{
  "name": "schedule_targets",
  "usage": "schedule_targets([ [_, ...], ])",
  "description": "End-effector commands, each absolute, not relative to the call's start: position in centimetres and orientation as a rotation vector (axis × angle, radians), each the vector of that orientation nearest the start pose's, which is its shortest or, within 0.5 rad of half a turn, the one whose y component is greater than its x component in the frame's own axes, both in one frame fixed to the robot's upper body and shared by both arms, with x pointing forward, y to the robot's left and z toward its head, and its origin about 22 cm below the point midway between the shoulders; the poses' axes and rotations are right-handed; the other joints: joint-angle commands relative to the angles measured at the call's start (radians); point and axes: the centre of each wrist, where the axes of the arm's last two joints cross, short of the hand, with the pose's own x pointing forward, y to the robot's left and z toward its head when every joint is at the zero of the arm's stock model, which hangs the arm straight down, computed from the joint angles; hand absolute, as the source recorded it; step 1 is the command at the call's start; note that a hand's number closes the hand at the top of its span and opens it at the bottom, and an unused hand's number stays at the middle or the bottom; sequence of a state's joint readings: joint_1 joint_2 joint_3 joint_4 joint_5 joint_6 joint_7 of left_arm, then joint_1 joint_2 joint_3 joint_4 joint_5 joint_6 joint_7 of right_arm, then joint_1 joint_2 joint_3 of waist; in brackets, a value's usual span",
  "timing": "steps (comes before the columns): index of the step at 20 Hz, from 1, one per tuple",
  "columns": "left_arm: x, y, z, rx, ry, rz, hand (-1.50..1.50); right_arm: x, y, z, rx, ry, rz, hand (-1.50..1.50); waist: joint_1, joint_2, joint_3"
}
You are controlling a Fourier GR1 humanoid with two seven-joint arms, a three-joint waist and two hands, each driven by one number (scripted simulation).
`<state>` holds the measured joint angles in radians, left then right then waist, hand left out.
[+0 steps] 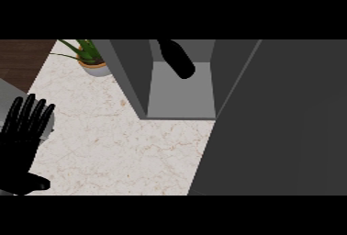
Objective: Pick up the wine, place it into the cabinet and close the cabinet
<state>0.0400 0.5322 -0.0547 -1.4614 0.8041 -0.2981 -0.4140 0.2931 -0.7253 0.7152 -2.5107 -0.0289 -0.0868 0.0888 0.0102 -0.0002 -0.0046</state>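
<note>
The wine (177, 58) is a black bottle leaning inside the grey cabinet (181, 94), toward the back of its floor, with its top cut off by the upper edge of the view. The cabinet's door (278, 119) stands open, a broad dark grey panel that fills the right side of the view. My left hand (21, 133) shows at the left edge over the counter, open with fingers straight and pointing up, far from the cabinet and holding nothing. No part of my right hand shows.
A potted green plant (92, 57) stands at the back left, beside the cabinet's left wall. The pale marble counter (122, 151) spreads between my left hand and the open door. Dark wood floor (20, 59) lies beyond the counter's left edge.
</note>
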Motion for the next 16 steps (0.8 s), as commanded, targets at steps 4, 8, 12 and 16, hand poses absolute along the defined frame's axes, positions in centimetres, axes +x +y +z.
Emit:
schedule_targets([
  [4, 23.3, 36.5, 3.7, -0.463, -1.849, 0.097, -1.5, 7.0, -17.1, 18.1, 0.678, -1.791, 0.669, 1.5, 0.028, 0.0, -0.002],
  [8, 24.0, 36.1, 3.0, -0.449, -1.854, 0.106, -1.5, 8.4, -16.2, 17.6, 0.68, -1.8, 0.676, 1.5, 0.036, 0.008, -0.004],
  [12, 23.6, 37.9, 3.7, -0.447, -1.839, 0.076, -1.5, 9.8, -15.3, 17.7, 0.665, -1.798, 0.699, 1.5, 0.054, 0.007, -0.004],
  [16, 24.6, 37.4, 3.5, -0.468, -1.858, 0.098, -1.5, 12.3, -13.0, 17.5, 0.645, -1.812, 0.705, 1.5, 0.062, 0.01, -0.006],
])
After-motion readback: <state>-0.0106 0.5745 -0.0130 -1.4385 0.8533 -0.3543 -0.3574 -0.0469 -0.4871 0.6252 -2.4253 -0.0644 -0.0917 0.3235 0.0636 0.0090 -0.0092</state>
